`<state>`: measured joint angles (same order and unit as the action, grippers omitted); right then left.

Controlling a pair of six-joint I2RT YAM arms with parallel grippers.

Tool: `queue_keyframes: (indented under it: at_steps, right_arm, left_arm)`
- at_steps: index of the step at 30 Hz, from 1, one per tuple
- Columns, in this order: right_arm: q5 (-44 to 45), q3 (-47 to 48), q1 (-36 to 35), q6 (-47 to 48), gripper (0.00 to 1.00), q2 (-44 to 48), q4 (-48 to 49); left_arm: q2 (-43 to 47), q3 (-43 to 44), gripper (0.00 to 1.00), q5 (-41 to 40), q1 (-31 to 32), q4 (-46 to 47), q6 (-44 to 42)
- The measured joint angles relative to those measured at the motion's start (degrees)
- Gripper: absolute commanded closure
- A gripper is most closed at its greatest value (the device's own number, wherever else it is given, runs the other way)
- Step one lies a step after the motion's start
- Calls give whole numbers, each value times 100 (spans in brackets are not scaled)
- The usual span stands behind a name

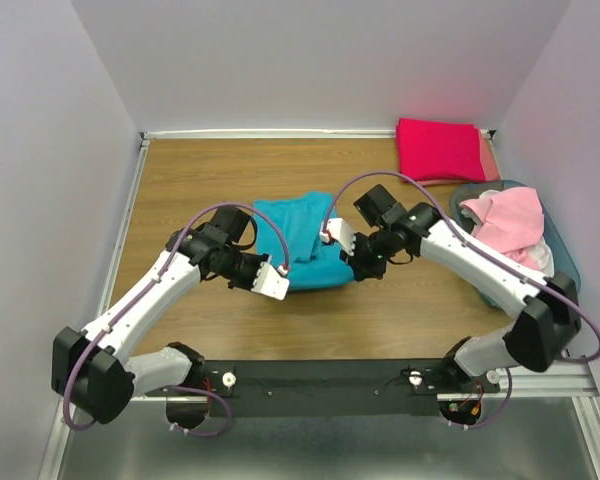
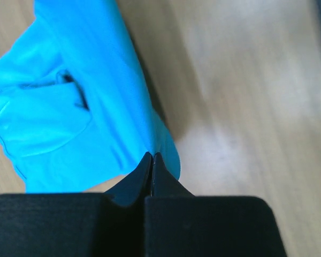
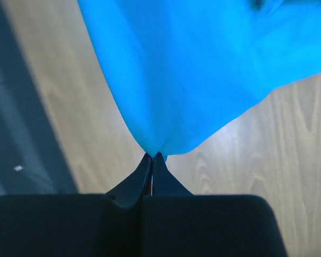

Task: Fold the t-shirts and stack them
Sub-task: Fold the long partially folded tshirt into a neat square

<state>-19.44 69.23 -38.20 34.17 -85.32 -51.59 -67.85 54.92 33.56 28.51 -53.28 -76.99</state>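
A teal t-shirt (image 1: 305,240) lies bunched in the middle of the wooden table. My left gripper (image 1: 280,284) is at its near-left corner, shut on the cloth. In the left wrist view the shut tips (image 2: 152,156) pinch the edge of the teal t-shirt (image 2: 80,101). My right gripper (image 1: 337,238) is at the shirt's right edge. Its shut tips (image 3: 152,156) hold a gathered point of the teal t-shirt (image 3: 192,69), which pulls up into a cone. A folded crimson-pink t-shirt (image 1: 438,148) lies at the back right on a salmon one (image 1: 491,160). Light pink t-shirts (image 1: 505,218) fill the basket.
The blue-tinted plastic basket (image 1: 563,262) stands at the right edge, close behind my right forearm. White walls enclose the table on three sides. A black rail (image 1: 320,385) with the arm bases runs along the near edge.
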Motion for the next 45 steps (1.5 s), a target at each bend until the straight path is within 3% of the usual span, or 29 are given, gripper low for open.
queue_keyframes:
  at_steps: [4, 9, 18, 25, 31, 38, 39, 41, 42, 45]
  right_arm:
    - [-247, 94, -149, -20, 99, 511, -581]
    - [-232, 634, 17, 160, 99, 136, -793]
    - [-319, 1399, 765, 660, 99, -1923, -328]
    - [-437, 1617, 933, 629, 99, -3110, 251]
    - [-675, 1587, 981, 361, 99, -3222, 409]
    - [-942, 706, 861, 26, 99, -2708, 835]
    - [-970, 533, 804, -28, 98, -2581, 831]
    - [-1043, 214, 678, -181, 80, -2363, 831]
    - [-1113, 63, 632, -334, 58, -2245, 767]
    - [-1231, -48, 525, -601, 47, -1961, 588]
  left_arm:
    - [205, 192, 100, 232, 87, -640, 249]
    - [-83, 769, 100, 216, 13, -741, 466]
    - [-2599, 1593, 100, 291, -1198, 210, 483]
    - [-3877, 1635, 100, 308, -1340, 1056, 887]
    - [-3952, 1576, 100, 308, -1340, 1401, 1062]
    - [-3244, 570, 100, 286, -1088, 1561, 938]
    - [-3108, 413, 99, 286, -1029, 1543, 918]
    - [-2787, 105, 89, 286, -922, 1412, 901]
    - [-2647, 9, 80, 291, -890, 1344, 887]
    - [-2282, -81, 69, 293, -883, 1115, 833]
